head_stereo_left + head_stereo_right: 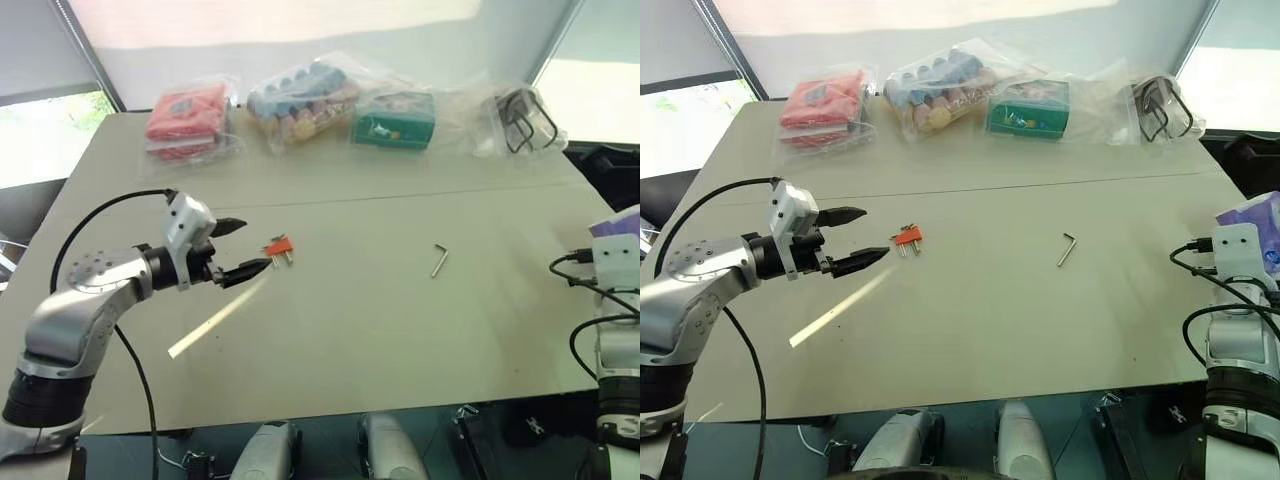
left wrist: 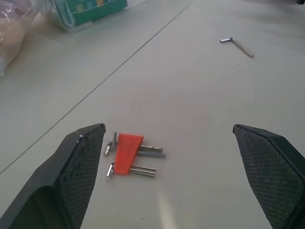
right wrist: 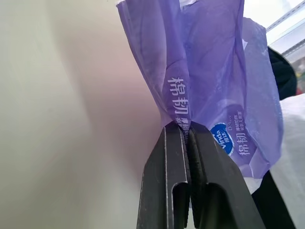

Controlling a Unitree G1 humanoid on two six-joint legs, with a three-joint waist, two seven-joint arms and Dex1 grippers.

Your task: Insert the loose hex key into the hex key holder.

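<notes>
Beige table [image 1: 400, 330] under bright window; bagged goods [image 1: 300, 100] along far edge

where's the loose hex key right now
The loose hex key lies flat on the table, right of centre in the head views, well to the right of the red-orange holder and the left gripper, touching neither.

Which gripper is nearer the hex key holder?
Left. The left gripper hovers open just beside the hex key holder; the right gripper is off at the table's right edge, pinching a purple packet.
</notes>
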